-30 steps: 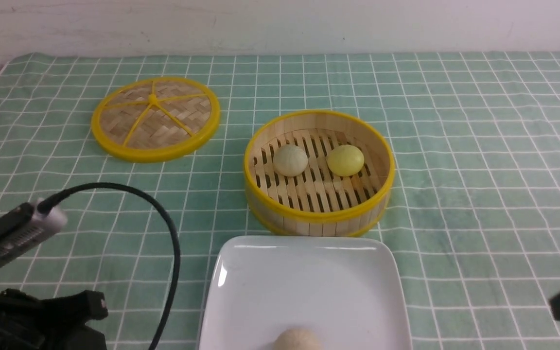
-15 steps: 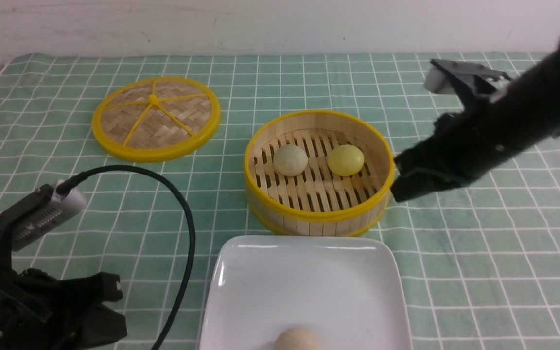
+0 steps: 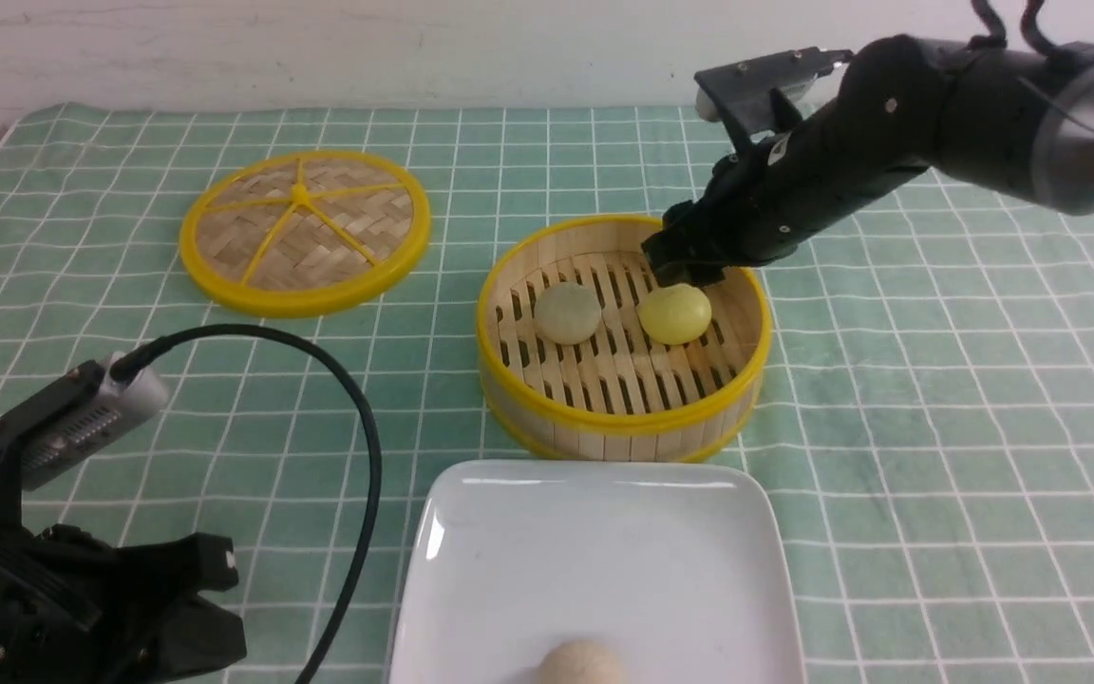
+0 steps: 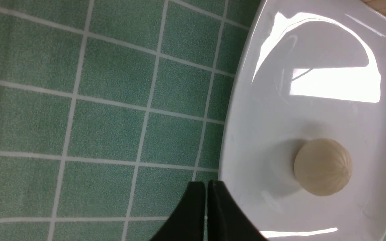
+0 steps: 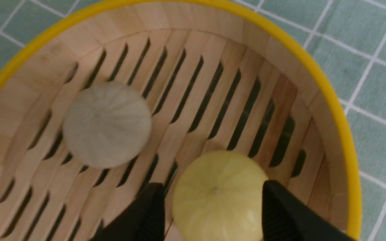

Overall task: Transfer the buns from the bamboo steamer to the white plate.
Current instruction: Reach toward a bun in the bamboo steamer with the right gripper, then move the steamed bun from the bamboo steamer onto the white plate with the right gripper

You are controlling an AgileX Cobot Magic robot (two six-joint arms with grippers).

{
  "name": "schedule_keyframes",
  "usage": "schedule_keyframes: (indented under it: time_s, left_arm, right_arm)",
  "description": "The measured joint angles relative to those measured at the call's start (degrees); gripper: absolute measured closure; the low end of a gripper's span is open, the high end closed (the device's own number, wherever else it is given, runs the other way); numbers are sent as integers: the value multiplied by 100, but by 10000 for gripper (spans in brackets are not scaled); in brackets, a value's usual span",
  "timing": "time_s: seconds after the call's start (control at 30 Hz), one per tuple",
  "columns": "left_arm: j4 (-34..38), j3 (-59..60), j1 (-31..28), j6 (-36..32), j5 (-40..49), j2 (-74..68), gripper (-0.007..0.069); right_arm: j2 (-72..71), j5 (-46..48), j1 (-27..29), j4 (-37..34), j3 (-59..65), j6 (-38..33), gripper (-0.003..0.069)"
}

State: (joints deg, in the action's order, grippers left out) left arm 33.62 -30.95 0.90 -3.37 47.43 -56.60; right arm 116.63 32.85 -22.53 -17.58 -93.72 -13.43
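The bamboo steamer (image 3: 623,423) (image 5: 340,110) stands mid-table and holds both buns. The pale cream bun (image 3: 567,313) (image 5: 107,124) lies on its left, the bright yellow bun (image 3: 674,313) (image 5: 219,195) on its right. My right gripper (image 3: 685,271) (image 5: 213,187) reaches into the steamer from the far right. It is open, with one finger on each side of the yellow bun. The white plate (image 3: 604,532) (image 4: 313,100) sits in front of the steamer. Beside the plate's left rim my left gripper (image 4: 207,185) hangs shut on nothing.
A tanner beige bun (image 3: 581,663) (image 4: 323,166) rests on the plate's near side. The flat woven lid (image 3: 304,231) lies at the back left. My left arm (image 3: 82,608) and its black cable (image 3: 357,456) fill the near left corner. A green checked cloth covers the table.
My right arm has swung in from the near right, past the steamer's right side, and down over the yellow bun. The left arm shifted slightly, then stayed still.
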Motion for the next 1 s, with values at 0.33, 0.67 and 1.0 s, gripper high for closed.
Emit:
schedule_keyframes:
  time_s: [0.33, 0.67, 1.0]
  left_arm:
    - [-5, 0, 0, 0, 0, 0, 573]
    - [-77, 0, 0, -13, -4, 0, 570]
    - [-263, 0, 0, -13, -4, 0, 556]
  right_arm:
    - [366, -83, 0, 52, -9, 6, 501]
    - [-1396, 1690, 0, -263, 31, 6, 645]
    - [-3137, 1879, -783, -1565, 2847, -242, 643]
